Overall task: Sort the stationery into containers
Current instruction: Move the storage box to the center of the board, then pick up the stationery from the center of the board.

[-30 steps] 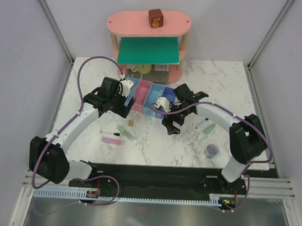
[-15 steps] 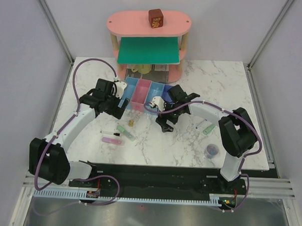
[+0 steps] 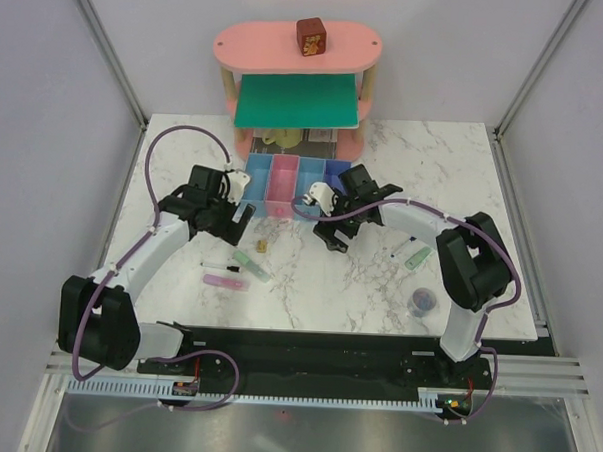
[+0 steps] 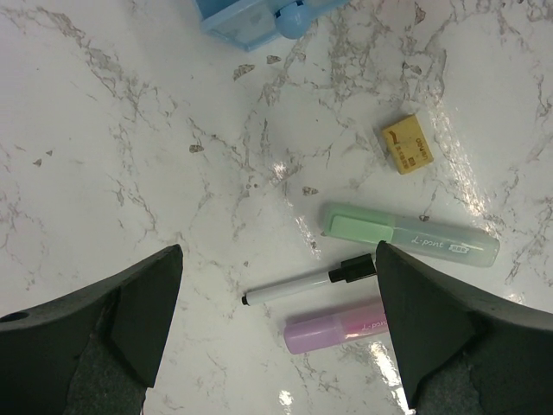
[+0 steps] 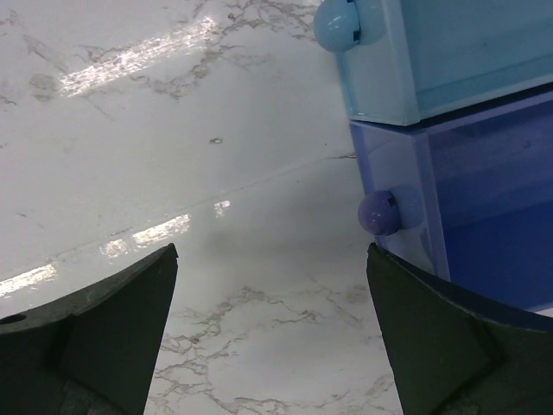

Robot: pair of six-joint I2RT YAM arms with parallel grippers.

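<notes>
1. Just in front of the bins [image 3: 282, 177], toward their left end, sits one cluster of stationery. The yellow block [image 4: 407, 147] is closest to the bins, then the green marker [image 4: 410, 238], black pen [image 4: 311, 281] and pink stick [image 4: 341, 327] furthest out. All lie close together.
2. Front-right of the bins, well apart from them: second green marker [image 3: 417, 257], w/ white pen [image 3: 401, 250] just beside it. The purple roll [image 3: 422, 302] lies further out still.
3. No stationery visible inside the bins, so sorting prob. not begun.
4. Handling (my guess): everything light, stiff plastic.
   - Markers are smooth and could roll or slip, so pinch across the barrel at mid-length.
   - Black pen is v. thin and lies flat, so fingertips must go right down to the table [image 3: 384, 160].
   - Block is tiny and easy to knock away.
5. left gripper [image 4: 278, 255]: over the left cluster, jaws fully apart, nothing btwn them.
6. right gripper [image 5: 271, 251]: at the bins' right-front corner, jaws equally wide, holding nothing.
</notes>
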